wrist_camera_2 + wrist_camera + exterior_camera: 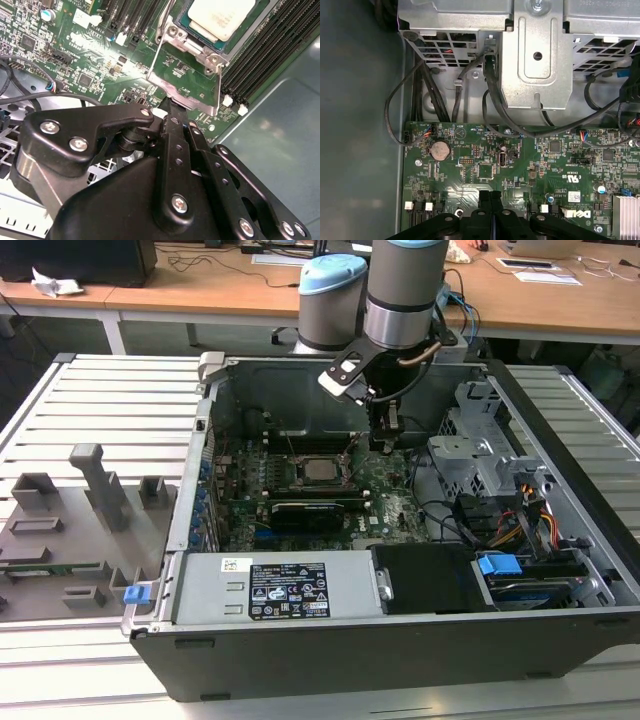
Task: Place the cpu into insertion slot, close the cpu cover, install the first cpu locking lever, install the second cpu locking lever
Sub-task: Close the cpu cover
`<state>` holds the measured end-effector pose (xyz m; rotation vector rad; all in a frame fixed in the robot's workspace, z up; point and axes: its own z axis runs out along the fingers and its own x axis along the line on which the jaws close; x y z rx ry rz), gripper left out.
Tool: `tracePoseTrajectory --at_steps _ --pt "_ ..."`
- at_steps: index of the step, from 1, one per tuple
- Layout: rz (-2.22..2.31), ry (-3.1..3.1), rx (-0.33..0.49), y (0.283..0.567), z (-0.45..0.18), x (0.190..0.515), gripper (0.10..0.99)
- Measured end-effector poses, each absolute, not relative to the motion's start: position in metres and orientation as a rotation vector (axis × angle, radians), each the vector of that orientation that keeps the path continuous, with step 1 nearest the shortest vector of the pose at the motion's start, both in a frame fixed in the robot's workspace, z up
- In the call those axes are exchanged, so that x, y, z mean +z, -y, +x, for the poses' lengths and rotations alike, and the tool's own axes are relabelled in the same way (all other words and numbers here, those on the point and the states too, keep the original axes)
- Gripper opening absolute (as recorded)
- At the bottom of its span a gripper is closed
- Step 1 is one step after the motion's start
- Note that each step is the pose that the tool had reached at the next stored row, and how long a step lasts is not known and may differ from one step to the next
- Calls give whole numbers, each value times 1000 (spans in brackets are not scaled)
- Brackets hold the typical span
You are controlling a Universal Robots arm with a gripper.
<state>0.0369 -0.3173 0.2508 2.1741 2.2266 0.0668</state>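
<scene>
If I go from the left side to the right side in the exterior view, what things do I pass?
Grey plastic stand → small blue clip → cpu → gripper → silver metal cage → orange cables.

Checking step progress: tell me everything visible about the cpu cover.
In the second wrist view, the cpu cover is a thin silver metal frame with a window cut-out, green board showing through. It stands open, tilted up, hinged by screws beside the seated cpu. The shut gripper meets its free edge; a firm grip cannot be confirmed.
</scene>
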Motion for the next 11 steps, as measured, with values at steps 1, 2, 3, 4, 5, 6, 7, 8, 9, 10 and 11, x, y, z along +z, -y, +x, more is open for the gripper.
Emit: tracePoseTrajectory --at_steps 1,2,3,4,5,6,7,8,9,10,11 --pt "2174 -2227 67 317 37 251 106" --pt "2174 -2227 67 317 36 251 106" --pt "2174 -2227 67 317 36 251 106" --pt "2174 -2227 67 317 36 251 106" --pt "2174 -2227 67 317 36 251 106" --pt "2174 -2227 67 317 36 251 106" --pt "2174 -2227 67 317 35 251 106" --pt "2174 -2227 67 317 35 251 106" --pt "2174 -2227 67 317 34 251 106" --pt "2174 -2227 67 317 34 251 106" --pt "2174 -2227 67 317 34 251 106"
